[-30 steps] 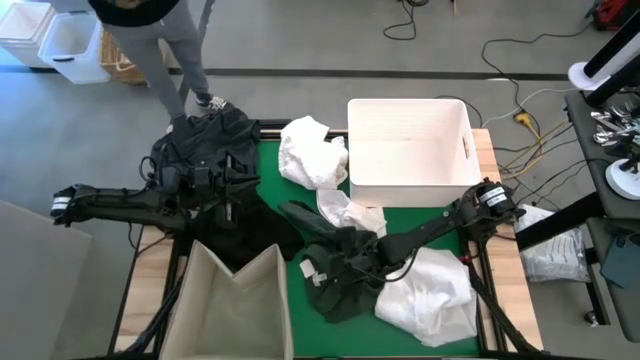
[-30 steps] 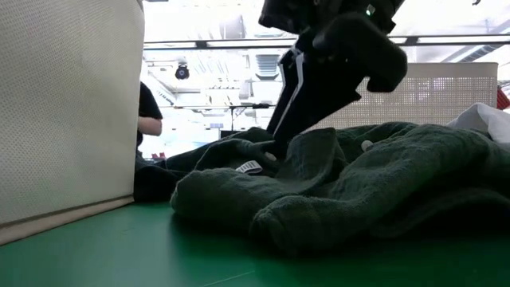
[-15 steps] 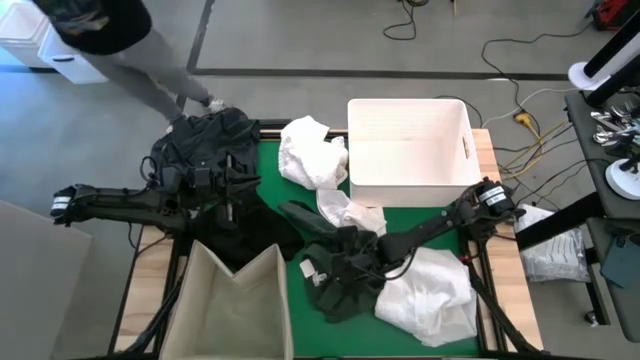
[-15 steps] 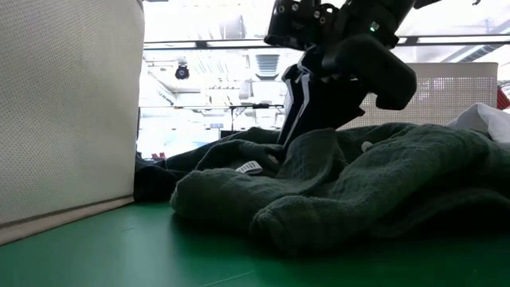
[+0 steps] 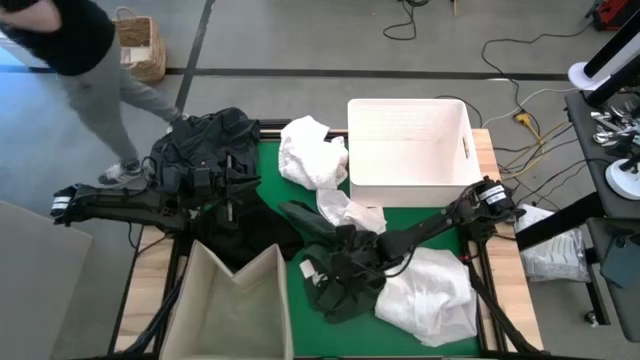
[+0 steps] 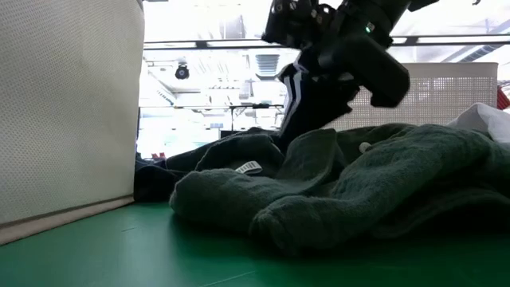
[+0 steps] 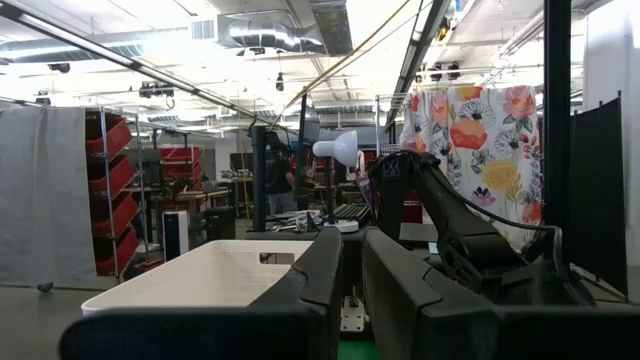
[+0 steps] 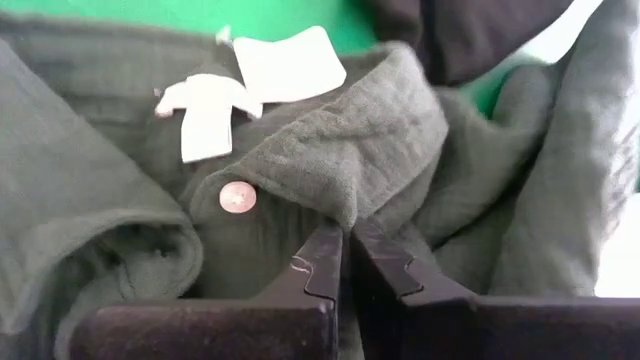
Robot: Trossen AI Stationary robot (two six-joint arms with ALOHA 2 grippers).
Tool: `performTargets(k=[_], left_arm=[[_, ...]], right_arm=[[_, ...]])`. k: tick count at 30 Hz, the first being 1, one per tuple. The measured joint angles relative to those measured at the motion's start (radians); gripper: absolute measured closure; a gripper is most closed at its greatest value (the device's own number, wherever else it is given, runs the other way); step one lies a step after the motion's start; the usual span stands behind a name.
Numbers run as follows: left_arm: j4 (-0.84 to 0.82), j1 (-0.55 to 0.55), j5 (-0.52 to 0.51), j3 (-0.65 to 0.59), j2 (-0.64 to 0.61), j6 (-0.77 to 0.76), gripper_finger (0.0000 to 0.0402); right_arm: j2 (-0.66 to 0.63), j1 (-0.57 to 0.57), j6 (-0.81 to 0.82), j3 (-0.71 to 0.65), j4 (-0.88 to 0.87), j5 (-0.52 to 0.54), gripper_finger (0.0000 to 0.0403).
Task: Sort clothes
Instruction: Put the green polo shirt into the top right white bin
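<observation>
A dark green garment (image 5: 340, 270) lies crumpled on the green mat near the front; its collar, a button and white labels (image 8: 285, 65) show in the right wrist view. My right gripper (image 5: 343, 266) is down on it and shut on a fold, as the low view (image 6: 291, 131) also shows. White clothes lie at the far middle (image 5: 310, 150), mid-table (image 5: 350, 212) and front right (image 5: 430, 295). Black clothes (image 5: 205, 140) are heaped at the far left. My left gripper (image 5: 230, 190) hovers over a black piece (image 5: 250, 225), shut and holding nothing. My right gripper pinches a raised fold of the green garment at its collar edge (image 8: 352, 212) between its two fingertips. The fingers slant down from the table's right side. The garment still lies slack on the mat (image 6: 358, 191), with no part lifted.
A white plastic basket (image 5: 465, 150) stands at the far right. A beige fabric bin (image 5: 200, 290) stands at the near left, its wall (image 6: 64, 112) close to the green garment. A person (image 5: 70, 40) walks on the floor beyond the far left corner.
My right gripper has shut on the fold of the green garment, staying at nearly the same place. The garment has not moved. The person beyond the table has walked toward the left.
</observation>
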Motion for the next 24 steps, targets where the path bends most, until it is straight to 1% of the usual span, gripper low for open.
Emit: performTargets(k=[5,14,19,24], left_arm=[[0.000,0.000,0.000,0.000,0.000,0.000,0.0377],[0.000,0.000,0.000,0.000,0.000,0.000,0.0377],[-0.001,0.000,0.000,0.000,0.000,0.000,0.0377],[0.000,0.000,0.000,0.000,0.000,-0.001,0.0377]], right_arm=[[-0.047,0.000,-0.034,0.003,0.036,0.003,0.0393],[-0.177,0.000,-0.043,0.001,0.046,0.008,0.0394],[-0.225,0.003,-0.069,-0.001,0.046,0.040,0.0394],[-0.255,0.006,-0.098,-0.002,0.087,0.057,0.0394]])
